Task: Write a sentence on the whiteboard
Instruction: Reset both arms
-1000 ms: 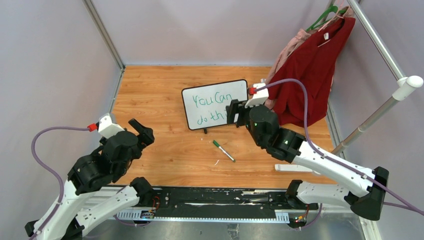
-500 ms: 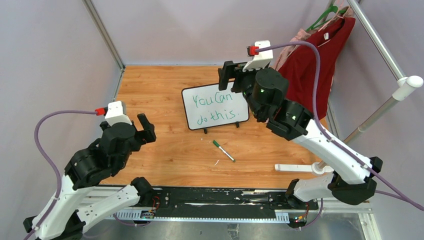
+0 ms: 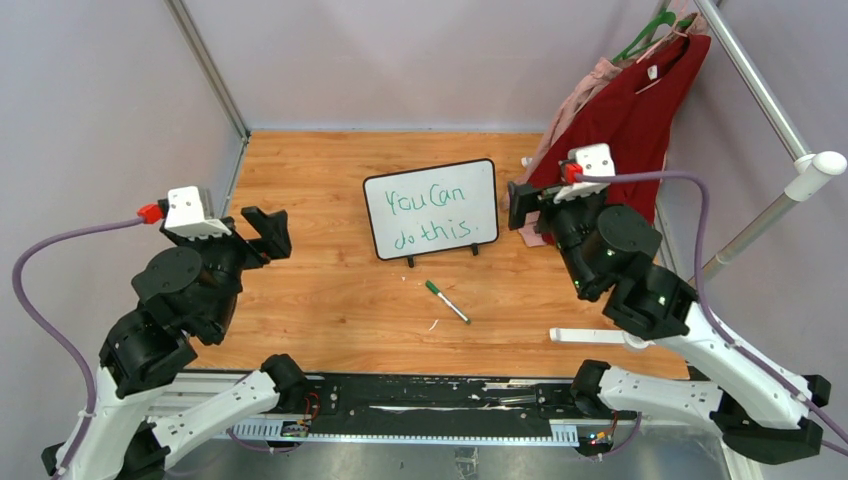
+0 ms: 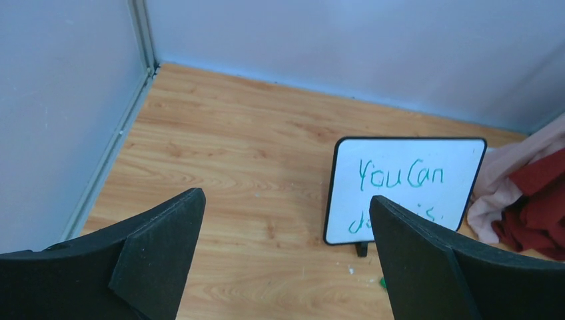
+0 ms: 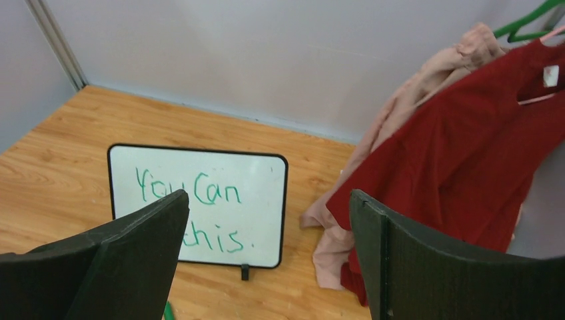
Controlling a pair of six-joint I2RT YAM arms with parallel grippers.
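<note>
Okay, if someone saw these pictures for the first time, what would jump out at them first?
The whiteboard standing upright at the centre, with the sentence "You Can do this." in green. Next, the red garment hanging at the far right, and the green marker lying just in front of the board.

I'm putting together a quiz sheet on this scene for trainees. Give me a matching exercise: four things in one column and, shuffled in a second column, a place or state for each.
Things
1. whiteboard
2. green marker
3. red garment
4. left gripper

Places or states
A. open, holding nothing
B. lying flat on the wooden table
C. hanging up at the far right
D. standing upright on its two feet

Pairs: 1-D; 2-B; 3-C; 4-A
</note>
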